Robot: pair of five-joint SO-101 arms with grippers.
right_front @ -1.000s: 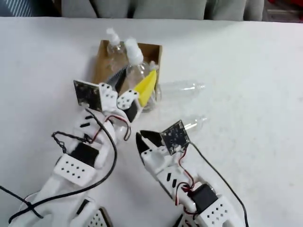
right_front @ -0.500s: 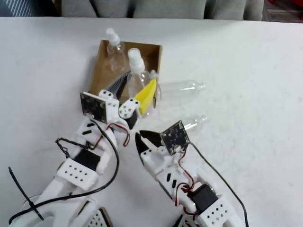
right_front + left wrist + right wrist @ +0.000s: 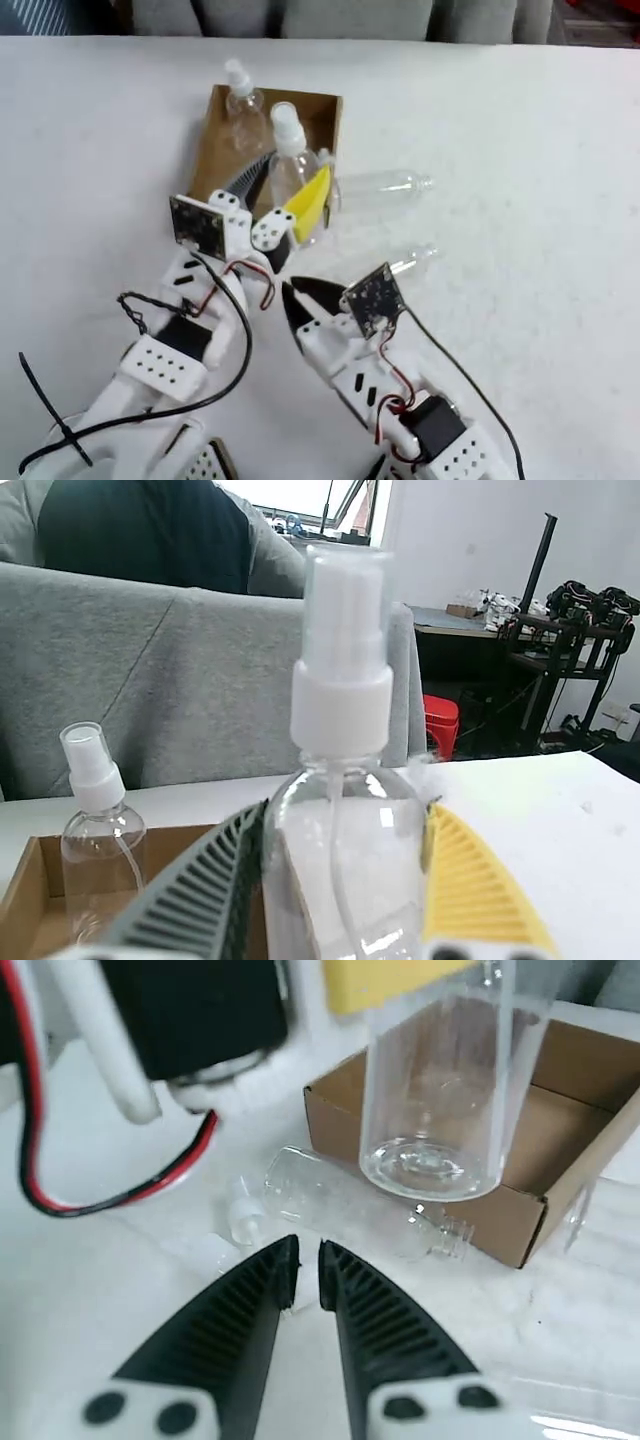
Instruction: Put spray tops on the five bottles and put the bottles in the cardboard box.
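I'm holding left gripper [image 3: 282, 182] clamped on a spray-topped bottle [image 3: 286, 155] above the cardboard box [image 3: 212, 140] edge; right gripper [image 3: 308, 1251] is hovering nearly closed, empty, near an uncapped bottle [image 3: 335, 1198].

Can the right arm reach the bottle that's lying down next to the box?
Probably yes. The lying bottle rests on bare table just ahead of the right gripper, nothing between them. Its nearly shut fingers must open first, and the held bottle hangs close above.
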